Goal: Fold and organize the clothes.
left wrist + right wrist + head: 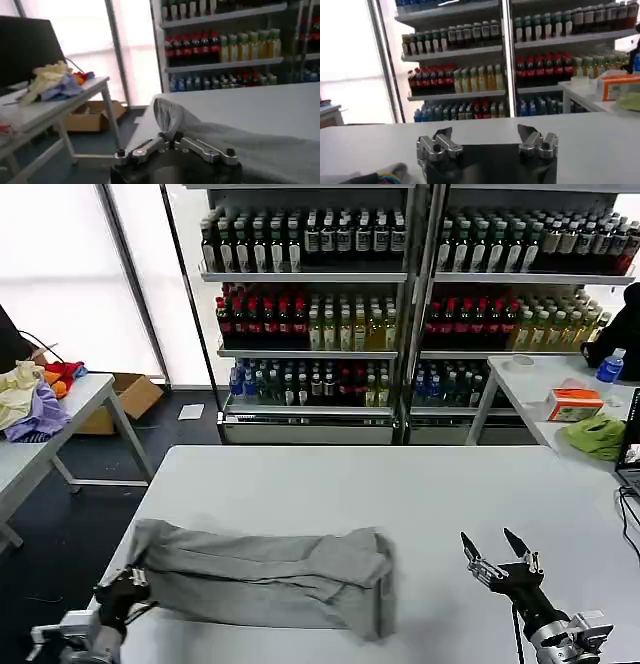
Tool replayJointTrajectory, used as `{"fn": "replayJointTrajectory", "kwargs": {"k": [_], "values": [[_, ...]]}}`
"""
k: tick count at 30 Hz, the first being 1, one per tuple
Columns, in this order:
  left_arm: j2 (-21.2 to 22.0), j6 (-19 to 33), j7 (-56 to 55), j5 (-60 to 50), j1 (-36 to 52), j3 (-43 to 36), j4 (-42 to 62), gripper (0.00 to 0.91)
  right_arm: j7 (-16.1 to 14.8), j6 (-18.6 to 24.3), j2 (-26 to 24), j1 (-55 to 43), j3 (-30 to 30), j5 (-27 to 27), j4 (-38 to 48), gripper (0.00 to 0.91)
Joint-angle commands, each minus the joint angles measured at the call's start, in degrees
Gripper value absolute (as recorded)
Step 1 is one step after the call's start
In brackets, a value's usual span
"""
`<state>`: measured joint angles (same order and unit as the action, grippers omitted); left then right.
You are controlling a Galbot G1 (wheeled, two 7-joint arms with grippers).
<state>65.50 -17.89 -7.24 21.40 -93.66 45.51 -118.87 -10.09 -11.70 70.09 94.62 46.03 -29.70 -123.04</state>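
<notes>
A light grey shirt (pixel 260 576) lies folded into a long band across the front left of the white table (pixel 400 484). My left gripper (pixel 124 589) is at the band's left end, shut on a pinch of the cloth. In the left wrist view the gripper (pixel 170 137) has its tips closed on the fabric, and the shirt (pixel 235 142) runs away from them. My right gripper (pixel 497 548) hovers open over bare table, to the right of the shirt and apart from it. Nothing lies between its jaws (pixel 485 134) in the right wrist view.
A side table on the left holds a heap of yellow, purple and red garments (pixel 35 396), with a cardboard box (pixel 130 398) on the floor behind. The table at the right carries a lime-green cloth (pixel 594 435), an orange box (pixel 574 404) and a blue bottle (pixel 610 366). Drink shelves (pixel 400 304) stand behind.
</notes>
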Motion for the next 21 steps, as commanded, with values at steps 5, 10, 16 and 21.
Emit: {"fn": "replayJointTrajectory", "kwargs": {"k": [5,10,16,21], "values": [[-11.62,-4.27,2.33,10.35,1.47,5.74,-4.87,0.010,-0.07,0.20,0.29,0.88,-0.12,-0.20,-0.54,0.907],[-8.07,-5.65,-2.73,17.56,4.11,-14.10,-15.38,0.010,-0.22,0.40,0.55,1.62,-0.07,-0.04,-0.52,0.907],[-6.21,-5.15,-1.14,17.90,9.01,-30.12,-13.48,0.010,-0.34,0.87,1.93,2.10,-0.31,1.05,0.59,0.907],[-5.30,-5.43,-1.45,17.04,10.51,-35.98,-9.23,0.010,-0.59,1.41,3.19,2.84,-0.41,1.45,1.08,0.907]]}}
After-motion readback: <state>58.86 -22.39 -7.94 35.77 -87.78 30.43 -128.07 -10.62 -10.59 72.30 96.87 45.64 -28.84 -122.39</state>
